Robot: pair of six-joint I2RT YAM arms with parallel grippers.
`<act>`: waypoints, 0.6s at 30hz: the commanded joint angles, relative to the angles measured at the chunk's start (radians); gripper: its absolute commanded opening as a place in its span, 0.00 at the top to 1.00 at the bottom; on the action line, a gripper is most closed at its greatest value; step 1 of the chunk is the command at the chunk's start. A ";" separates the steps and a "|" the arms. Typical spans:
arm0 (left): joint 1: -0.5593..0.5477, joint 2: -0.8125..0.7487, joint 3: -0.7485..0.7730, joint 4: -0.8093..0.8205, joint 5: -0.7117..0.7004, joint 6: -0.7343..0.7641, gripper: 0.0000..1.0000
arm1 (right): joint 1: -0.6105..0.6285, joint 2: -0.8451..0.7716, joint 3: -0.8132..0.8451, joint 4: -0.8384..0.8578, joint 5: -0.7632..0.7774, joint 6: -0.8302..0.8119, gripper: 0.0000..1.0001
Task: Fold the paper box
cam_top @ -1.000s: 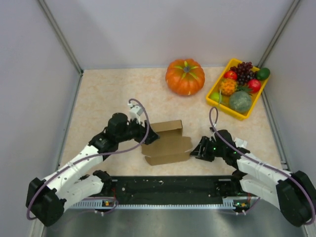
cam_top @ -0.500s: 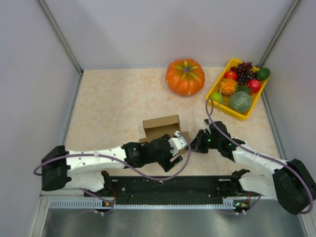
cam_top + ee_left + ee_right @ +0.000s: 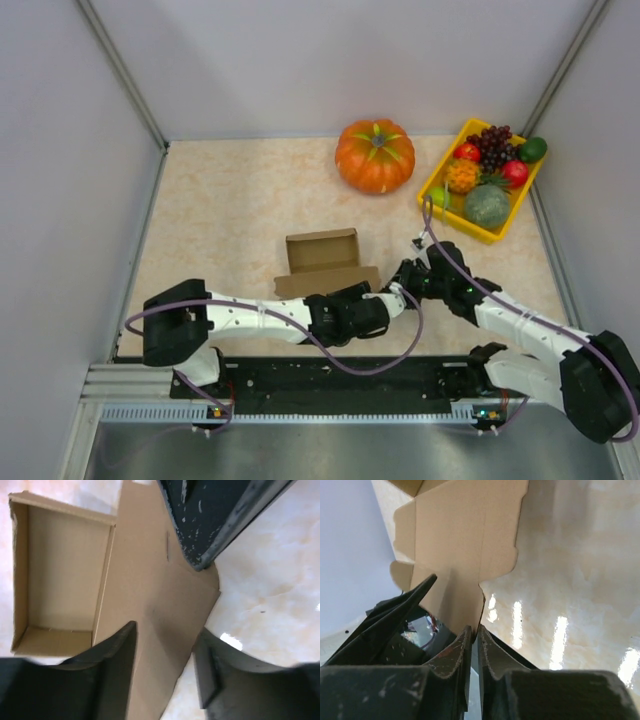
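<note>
Paper box (image 3: 322, 262): my right gripper (image 3: 474, 645) is clamped on its flap at the 4 o'clock corner, and my left gripper (image 3: 166, 632) straddles it, about half open and closing. Opposing pulls could tear the crease.

No legible text, label, brand, number or sign in any view. Paper box (image 3: 322, 252): plain brown card, unprinted on every face that shows, wrist views included.
</note>
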 commanded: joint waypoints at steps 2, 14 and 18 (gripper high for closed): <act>-0.004 0.021 0.057 -0.020 -0.244 0.005 0.60 | -0.040 -0.051 0.029 0.035 -0.069 -0.001 0.61; 0.126 -0.022 0.359 -0.440 -0.024 -0.265 0.94 | -0.166 -0.255 0.380 -0.573 0.450 -0.413 0.05; 0.287 -0.053 0.481 -0.573 0.170 -0.396 1.00 | -0.166 -0.252 0.405 -0.594 0.494 -0.413 0.04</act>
